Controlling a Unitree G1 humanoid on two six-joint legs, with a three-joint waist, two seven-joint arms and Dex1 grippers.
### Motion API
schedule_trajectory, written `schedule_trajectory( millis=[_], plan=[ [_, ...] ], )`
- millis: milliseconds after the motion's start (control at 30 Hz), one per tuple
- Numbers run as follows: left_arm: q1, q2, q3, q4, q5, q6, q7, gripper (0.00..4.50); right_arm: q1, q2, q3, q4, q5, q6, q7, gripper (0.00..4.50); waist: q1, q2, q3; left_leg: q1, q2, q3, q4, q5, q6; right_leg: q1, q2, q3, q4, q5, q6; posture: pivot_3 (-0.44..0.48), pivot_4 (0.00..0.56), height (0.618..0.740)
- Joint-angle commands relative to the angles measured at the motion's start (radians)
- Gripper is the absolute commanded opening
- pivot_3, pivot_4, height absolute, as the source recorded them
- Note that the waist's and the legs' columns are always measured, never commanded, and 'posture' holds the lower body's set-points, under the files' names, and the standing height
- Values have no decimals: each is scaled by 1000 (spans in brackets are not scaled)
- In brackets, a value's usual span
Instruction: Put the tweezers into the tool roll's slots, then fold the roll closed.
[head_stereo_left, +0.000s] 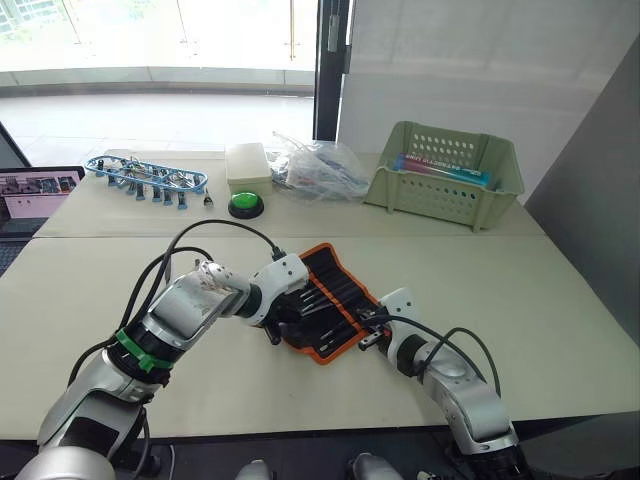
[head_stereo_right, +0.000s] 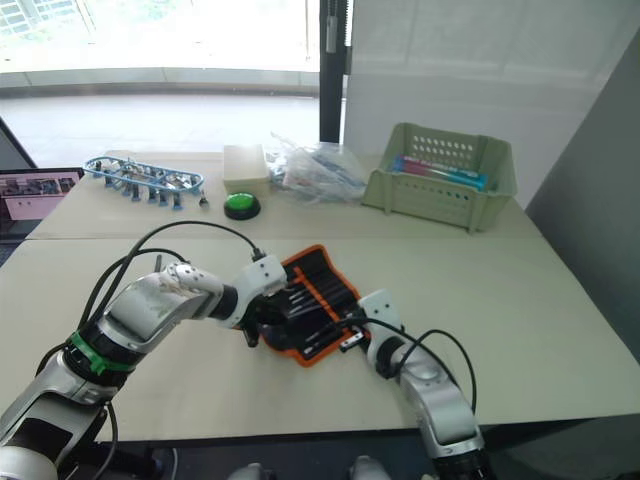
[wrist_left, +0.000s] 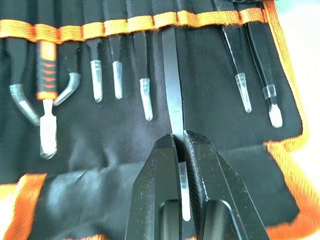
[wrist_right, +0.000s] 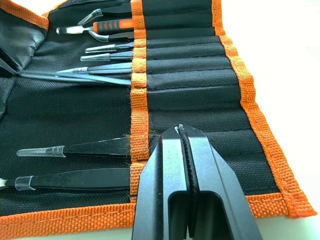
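The tool roll lies open in the middle of the table, black with orange edging. Several tweezers with clear tip caps sit in its slots, beside an orange-handled tool. My left gripper is shut on one black tweezers, whose far end runs under the orange slot band. It hovers over the roll's flap side. My right gripper is shut, its tips against the slot panel near the roll's right corner.
A pale green basket stands at the back right. Left of it are a clear plastic bag, a beige box, a green button and a blue-framed row of small tools. A laptop sits far left.
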Motion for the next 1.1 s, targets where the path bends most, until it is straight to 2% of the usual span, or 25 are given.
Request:
schedule_trajectory(
  millis=[33,500,667,800,833,967,1100],
  plan=[
    [-35,-29,-7,36,29,-37,0,35,26,-5,9,30,0,48,-1,0,0,0,0,0,0,0,0,0,0,0,0,0,0,0,0,0,150,740],
    [-112,-254,-16,319,140,-245,16,35,30,-5,16,21,0,56,-1,0,16,0,0,0,-1,0,2,0,0,1,0,0,1,1,-1,0,150,740],
    [-113,-280,-19,381,184,-309,9,35,28,-3,19,23,0,56,0,0,20,0,0,0,-1,-1,3,0,0,2,0,0,1,1,0,0,150,740],
    [-93,-264,-8,354,195,-316,-10,35,28,-4,18,25,-1,54,0,0,19,0,0,0,-3,-2,5,1,2,3,0,2,1,2,3,0,150,740],
    [-91,-260,-1,342,192,-314,-14,794,29,-4,18,25,-1,53,0,0,18,1,0,0,-3,-3,5,1,2,3,0,2,1,2,3,0,150,740],
    [-80,-213,39,234,162,-276,-48,2077,30,-4,19,25,-3,52,-2,0,14,1,0,-1,-3,-3,4,1,2,2,1,2,1,2,3,0,150,740],
    [-28,-105,151,13,66,-196,-107,3342,24,-6,17,30,-5,52,-1,0,4,1,0,-3,-2,-4,3,1,2,-1,2,3,1,3,1,0,150,740]
  ],
)
